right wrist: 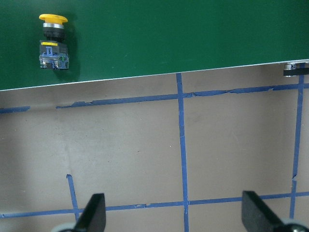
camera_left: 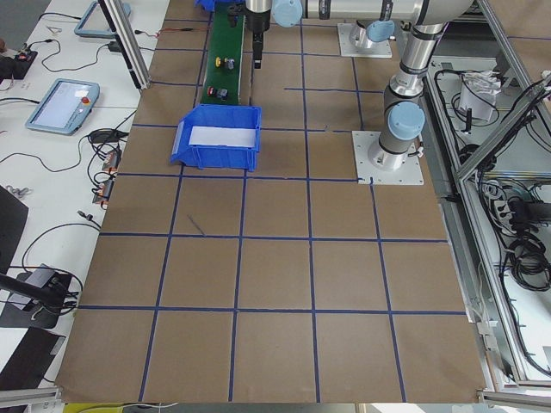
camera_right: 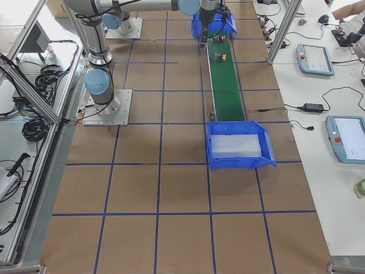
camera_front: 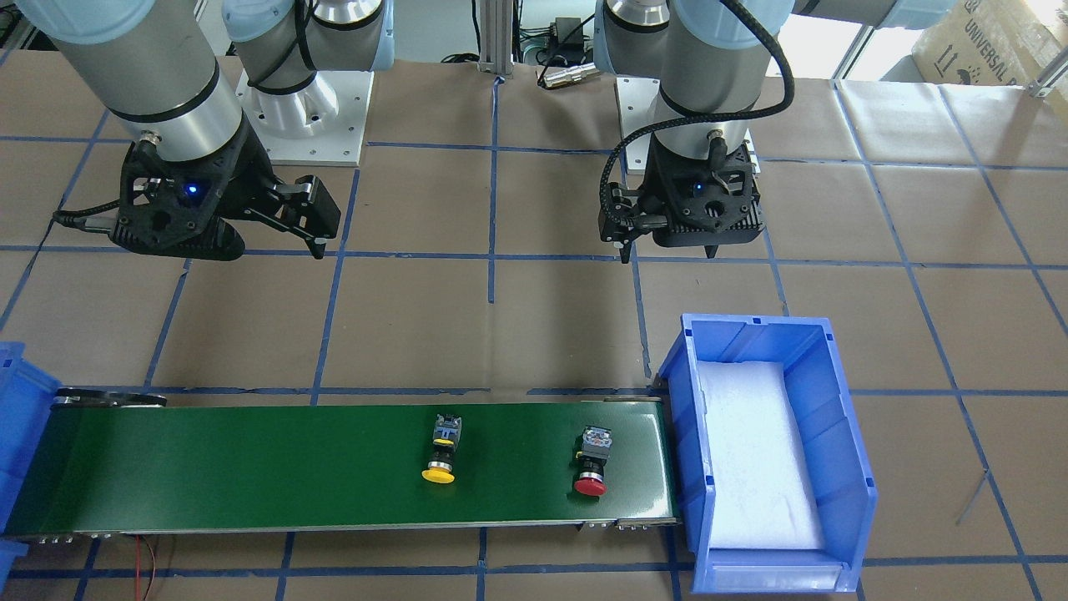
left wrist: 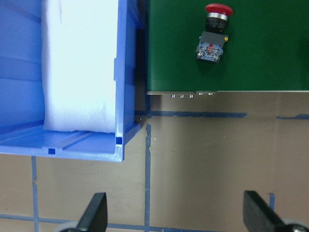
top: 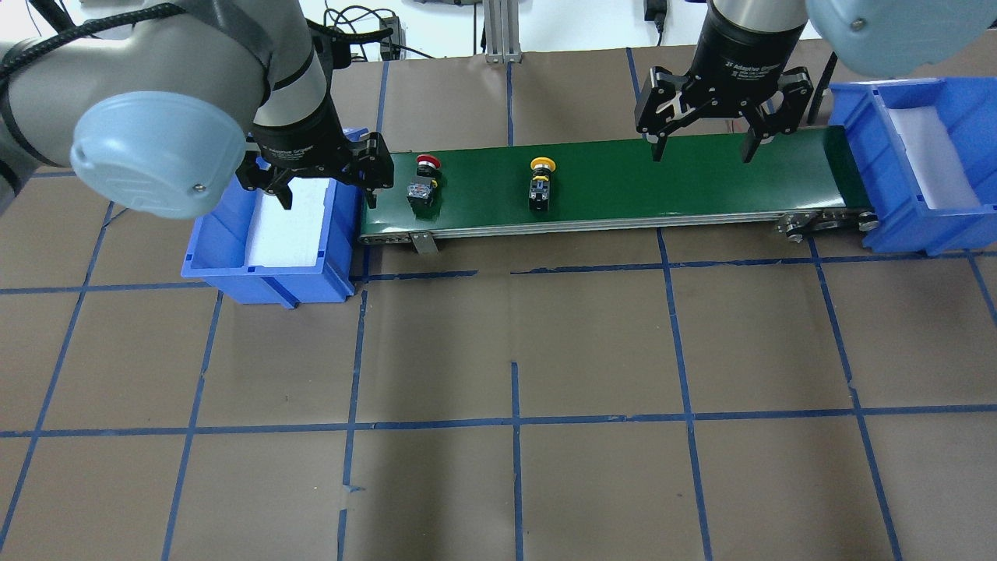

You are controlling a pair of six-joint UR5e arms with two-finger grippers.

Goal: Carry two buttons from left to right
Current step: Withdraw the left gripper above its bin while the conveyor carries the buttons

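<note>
Two buttons lie on their sides on the green conveyor belt [top: 701, 183]. The red button [top: 424, 178] [camera_front: 591, 463] [left wrist: 214, 34] is near the belt's left end. The yellow button [top: 540, 183] [camera_front: 440, 455] [right wrist: 53, 41] lies further along, near the belt's middle. My left gripper [top: 327, 199] [camera_front: 667, 250] [left wrist: 176, 215] hangs open and empty over the brown paper in front of the belt, just left of the red button. My right gripper [top: 702, 154] [camera_front: 250, 250] [right wrist: 176, 215] hangs open and empty above the brown paper in front of the belt, to the right of the yellow button.
The left blue bin [camera_front: 847, 434] has white foam padding inside and stands at the belt's left end. A second blue bin [top: 919, 226] with white padding stands at the belt's right end. Brown paper with a blue tape grid covers the table [top: 514, 351].
</note>
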